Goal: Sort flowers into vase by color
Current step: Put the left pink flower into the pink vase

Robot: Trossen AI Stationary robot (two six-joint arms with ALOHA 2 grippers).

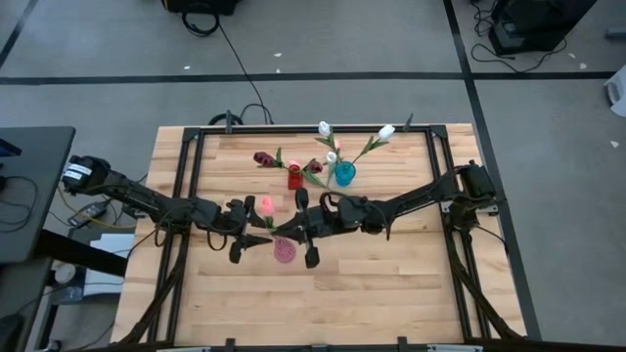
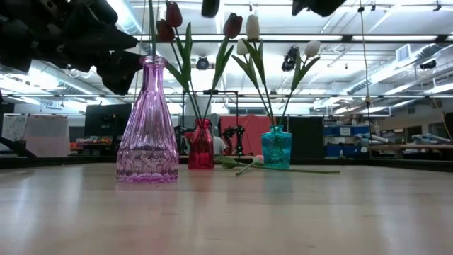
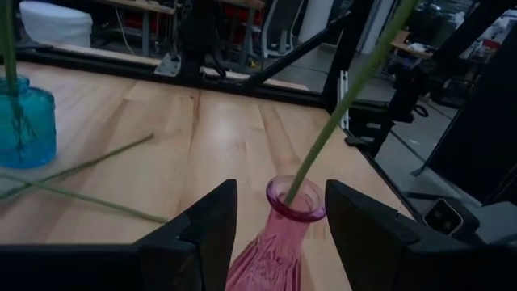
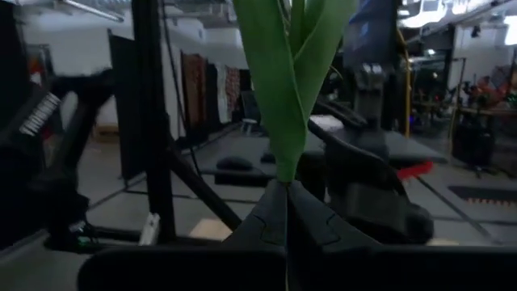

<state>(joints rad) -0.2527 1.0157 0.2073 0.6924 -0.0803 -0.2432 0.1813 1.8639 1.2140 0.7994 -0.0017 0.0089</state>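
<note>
On the wooden table, the right gripper is clenched on a pink flower, stem reaching into the pink vase. The left gripper stands released, fingers either side of that vase's neck.

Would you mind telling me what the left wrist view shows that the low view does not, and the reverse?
Only the left wrist view shows the open left pincer straddling the pink vase.

Only the low view shows the red vase with maroon tulips and the white tulips above the blue vase.

Both show the pink vase, blue vase and table.
</note>
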